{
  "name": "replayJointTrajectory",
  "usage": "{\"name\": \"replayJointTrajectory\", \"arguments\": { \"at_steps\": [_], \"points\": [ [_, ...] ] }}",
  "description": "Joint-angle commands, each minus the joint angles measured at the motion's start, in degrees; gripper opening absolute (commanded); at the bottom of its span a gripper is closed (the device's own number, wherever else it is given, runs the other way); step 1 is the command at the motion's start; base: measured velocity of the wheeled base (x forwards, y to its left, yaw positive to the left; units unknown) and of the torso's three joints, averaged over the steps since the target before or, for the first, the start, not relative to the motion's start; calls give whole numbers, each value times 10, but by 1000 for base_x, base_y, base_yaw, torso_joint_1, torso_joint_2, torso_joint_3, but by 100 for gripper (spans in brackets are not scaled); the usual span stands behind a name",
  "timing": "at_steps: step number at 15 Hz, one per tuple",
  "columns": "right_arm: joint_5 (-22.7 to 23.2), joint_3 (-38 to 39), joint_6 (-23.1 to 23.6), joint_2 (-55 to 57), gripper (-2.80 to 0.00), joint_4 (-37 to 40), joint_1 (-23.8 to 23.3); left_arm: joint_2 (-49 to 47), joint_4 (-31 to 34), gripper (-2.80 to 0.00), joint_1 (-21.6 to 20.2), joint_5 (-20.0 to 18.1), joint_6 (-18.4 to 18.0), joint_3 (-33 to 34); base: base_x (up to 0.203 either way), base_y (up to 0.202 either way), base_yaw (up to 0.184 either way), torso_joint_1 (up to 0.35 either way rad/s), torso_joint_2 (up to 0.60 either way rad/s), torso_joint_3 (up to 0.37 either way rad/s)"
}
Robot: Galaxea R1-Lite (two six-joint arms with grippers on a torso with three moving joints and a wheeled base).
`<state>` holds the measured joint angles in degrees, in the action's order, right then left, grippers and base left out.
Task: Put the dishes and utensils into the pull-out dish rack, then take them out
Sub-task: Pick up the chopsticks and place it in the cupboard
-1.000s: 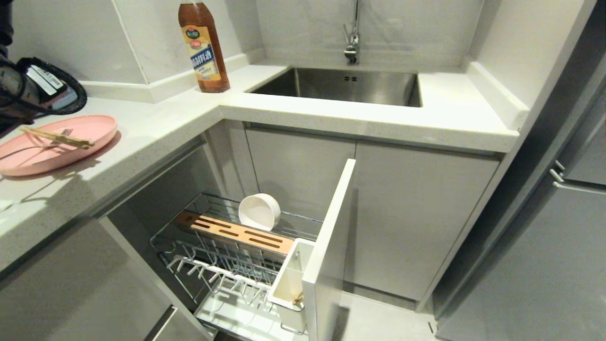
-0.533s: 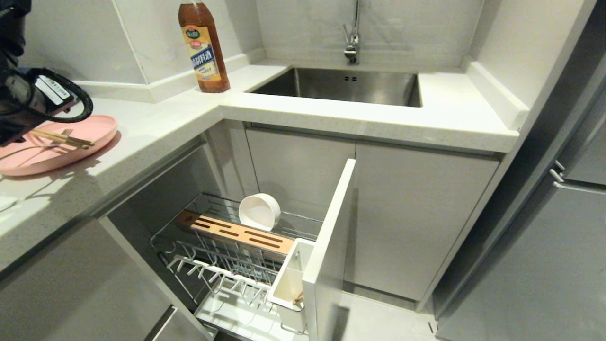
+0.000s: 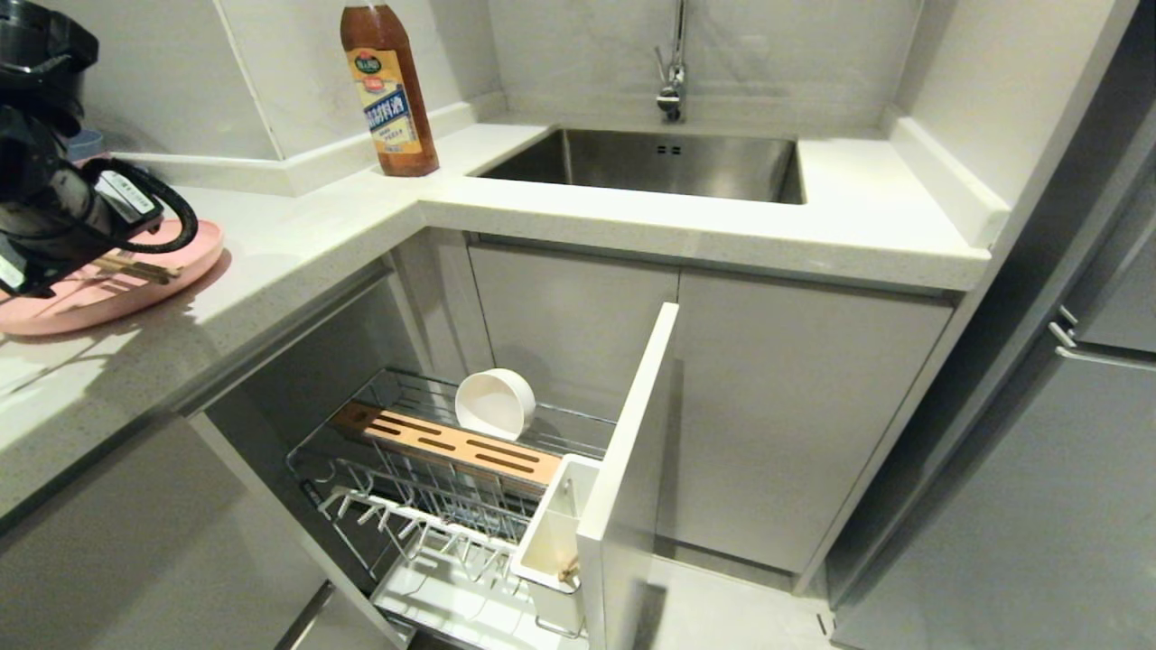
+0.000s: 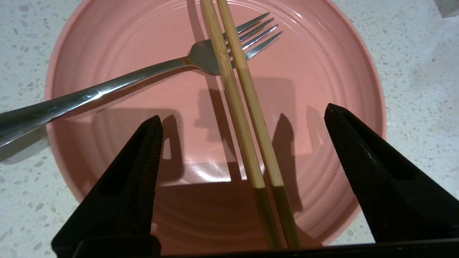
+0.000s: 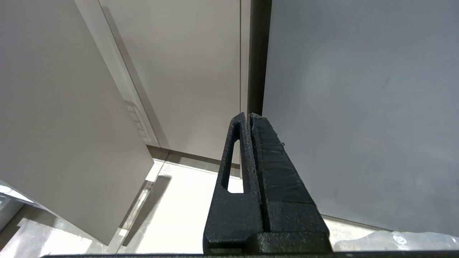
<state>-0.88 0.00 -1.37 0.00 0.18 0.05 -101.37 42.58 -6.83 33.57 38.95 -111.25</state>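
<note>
Over the worktop (image 3: 298, 235) at your left, the left gripper (image 4: 244, 118) hangs with jaws wide and empty above the plate (image 4: 315, 89); the chopsticks (image 4: 240, 107) lie between the fingers, long axis running straight away from the wrist, crossing the fork (image 4: 107, 89). The bowl (image 3: 494, 403) sits in the rack (image 3: 397, 478); your right gripper (image 5: 250, 122) is closed, parked.

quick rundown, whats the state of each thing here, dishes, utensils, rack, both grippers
large round pink plate: flat on the countertop, utensils on it
thin wooden chopsticks: side by side, lying over the fork's tines
slim silver fork: on the plate, handle past the rim
cream-white bowl: on its side in the rack
chrome wire pull-out rack: pulled out
left gripper: open, above the chopsticks
right gripper: shut, empty
</note>
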Motion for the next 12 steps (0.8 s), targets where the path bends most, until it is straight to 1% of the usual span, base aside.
{"name": "replayJointTrajectory", "arguments": {
  "at_steps": [1, 11, 12],
  "points": [
    [0, 1, 0, 0, -280, 0, 0, -8, 2, 0, -1, 2, 3, 1, 0, 0, 0, 0, 0, 0],
    [0, 2, 0, 0, -280, 0, 0, -10, 3, 0, 0, 1, 5, 7, 0, 0, 0, 0, 0, 0],
    [0, 1, 0, 0, -280, 0, 0, -9, 3, -280, 0, 1, 4, 8, 0, 0, 0, 0, 0, 0]
  ]
}}
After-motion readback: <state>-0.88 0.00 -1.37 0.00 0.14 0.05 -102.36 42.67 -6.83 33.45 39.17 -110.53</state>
